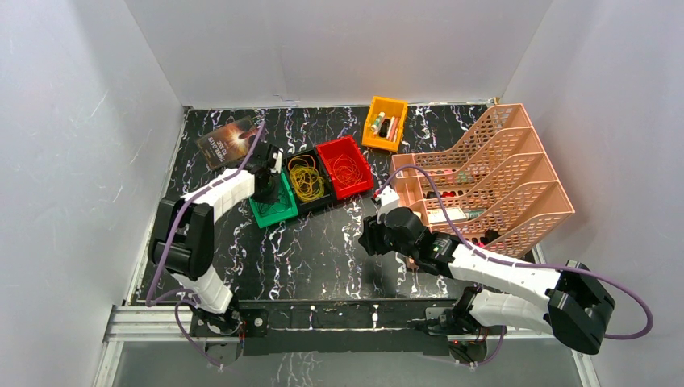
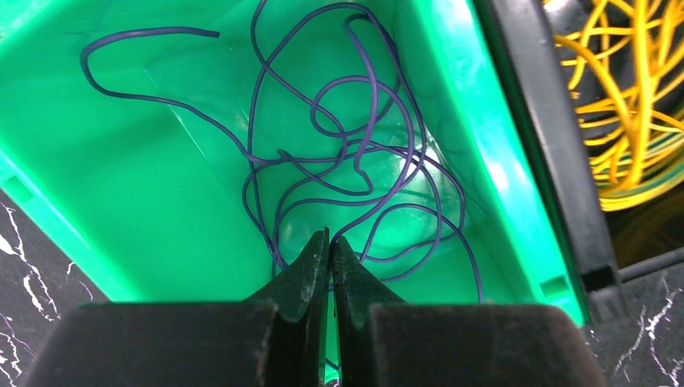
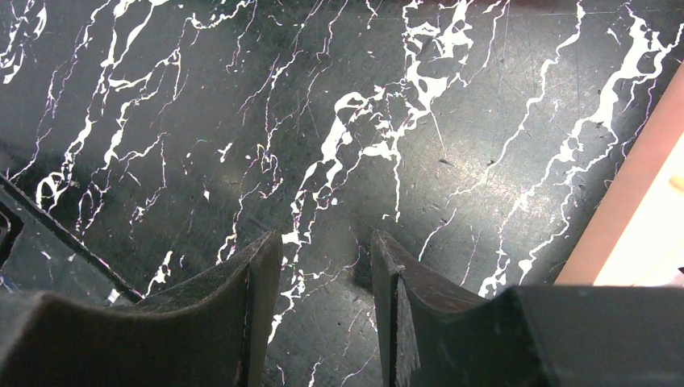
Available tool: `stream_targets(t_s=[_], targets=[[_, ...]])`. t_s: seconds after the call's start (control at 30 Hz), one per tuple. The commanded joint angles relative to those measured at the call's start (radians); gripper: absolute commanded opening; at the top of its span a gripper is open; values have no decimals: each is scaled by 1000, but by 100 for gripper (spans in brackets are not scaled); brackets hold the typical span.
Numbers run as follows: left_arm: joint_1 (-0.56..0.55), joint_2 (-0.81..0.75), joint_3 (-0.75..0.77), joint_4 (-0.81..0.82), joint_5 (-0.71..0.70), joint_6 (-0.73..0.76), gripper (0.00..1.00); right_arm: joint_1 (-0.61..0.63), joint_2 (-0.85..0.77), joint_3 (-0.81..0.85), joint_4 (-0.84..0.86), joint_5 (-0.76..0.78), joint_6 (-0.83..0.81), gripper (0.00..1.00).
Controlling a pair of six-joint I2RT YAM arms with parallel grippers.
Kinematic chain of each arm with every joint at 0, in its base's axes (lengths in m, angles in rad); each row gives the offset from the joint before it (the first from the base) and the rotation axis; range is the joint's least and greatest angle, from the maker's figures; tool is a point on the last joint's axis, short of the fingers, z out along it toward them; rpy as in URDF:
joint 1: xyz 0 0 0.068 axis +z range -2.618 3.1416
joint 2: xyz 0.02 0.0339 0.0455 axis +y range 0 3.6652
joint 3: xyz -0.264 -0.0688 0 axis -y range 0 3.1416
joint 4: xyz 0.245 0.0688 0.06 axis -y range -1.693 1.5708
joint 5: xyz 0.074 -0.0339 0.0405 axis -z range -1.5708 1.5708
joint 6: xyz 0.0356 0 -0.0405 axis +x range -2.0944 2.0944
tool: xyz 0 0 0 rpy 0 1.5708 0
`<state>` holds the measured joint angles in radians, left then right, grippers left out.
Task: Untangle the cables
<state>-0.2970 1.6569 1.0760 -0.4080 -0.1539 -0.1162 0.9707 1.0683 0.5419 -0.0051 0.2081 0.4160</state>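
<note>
1. Writing: one dark booklet at the far left of the table; its print is too small to read.
2. Bins, four: green bin, black bin, red bin in a touching row; orange bin apart, behind them.
3. Pink file rack, one, on the right.
4. Cables, three lots: purple cable loose in the green bin, yellow cable in the black bin, orange cable in the red bin.
5. Left gripper: fingers pressed together amid the purple loops; a caught strand cannot be told.
6. Right gripper: fingers spread over bare table, holding nothing.
</note>
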Motion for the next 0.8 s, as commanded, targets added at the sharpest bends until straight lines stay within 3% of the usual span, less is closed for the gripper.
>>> stream_targets(t_s=[0.0, 0.23, 0.77], targets=[[-1, 23, 31, -9, -65, -10, 0, -1, -23, -7, 28, 16, 3, 53], [-1, 49, 56, -9, -93, -4, 0, -1, -28, -5, 24, 18, 0, 53], [-1, -40, 72, -31, -71, -15, 25, -1, -18, 4, 20, 13, -1, 53]])
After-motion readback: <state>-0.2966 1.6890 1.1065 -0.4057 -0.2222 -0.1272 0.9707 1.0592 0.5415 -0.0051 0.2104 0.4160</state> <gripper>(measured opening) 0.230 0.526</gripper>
